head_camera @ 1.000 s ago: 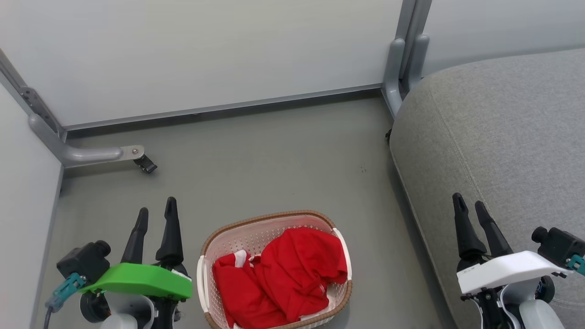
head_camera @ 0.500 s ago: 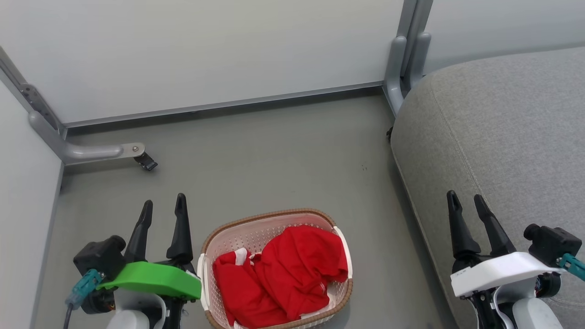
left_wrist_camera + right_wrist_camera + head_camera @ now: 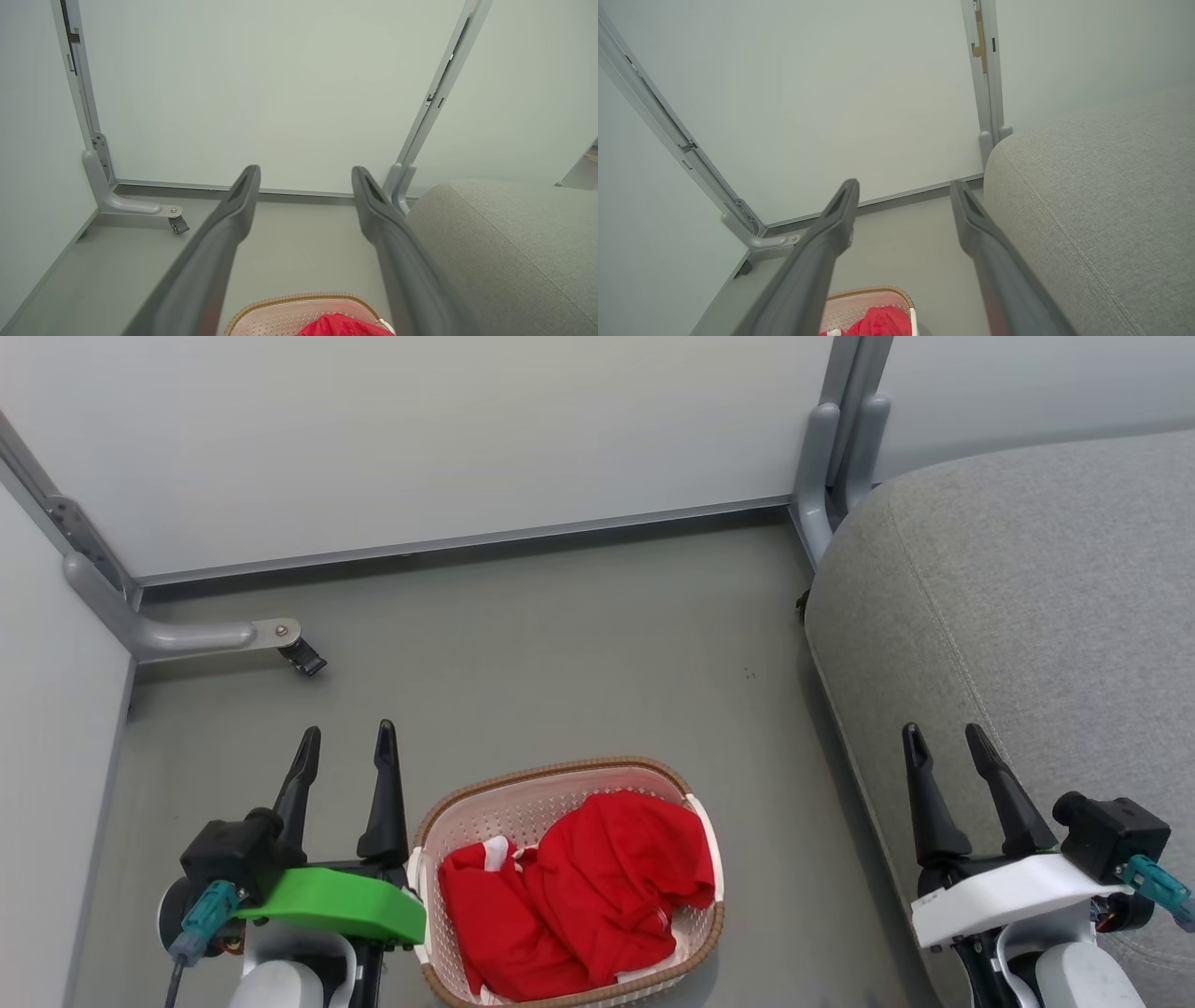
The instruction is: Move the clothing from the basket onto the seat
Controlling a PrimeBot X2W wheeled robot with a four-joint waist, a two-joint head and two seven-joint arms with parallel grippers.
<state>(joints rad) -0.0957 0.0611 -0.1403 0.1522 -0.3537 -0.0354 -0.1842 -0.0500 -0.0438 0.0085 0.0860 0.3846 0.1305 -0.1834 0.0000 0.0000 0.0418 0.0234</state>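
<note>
Well, clothing: bright red soft fabric shirts [image 3: 579, 887] lie crumpled in a heap inside the basket, with white trim showing among the folds on the left.
writing: any lettering on the red fabric is lost in the folds, and I cannot read it.
basket: a cream-white perforated plastic tub with a brown woven-look rim [image 3: 551, 772] and white side handles. It stands on the grey floor [image 3: 560, 644] between the two hands, apart from the seat.
seat: a very large grey fabric sofa cushion [image 3: 1027, 616] with a rounded corner and a stitched seam, off to the right.
left hand [image 3: 347, 733]: green-covered, spread wide and holding nothing, just beside the basket's left handle.
right hand [image 3: 942, 733]: white-covered, spread wide and holding nothing, over the seat's near edge.
head view: takes in the whole basket and the heap from above, with a hand on either side.
left wrist view: looks along the dark fingers [image 3: 224, 233] to the basket's far rim and a tip of red at the bottom edge. A grey caster foot [image 3: 180, 225] sits below the pale wall panel [image 3: 280, 93].
right wrist view: the seat's corner is close on the right and the basket's rim sits low between the fingers.
</note>
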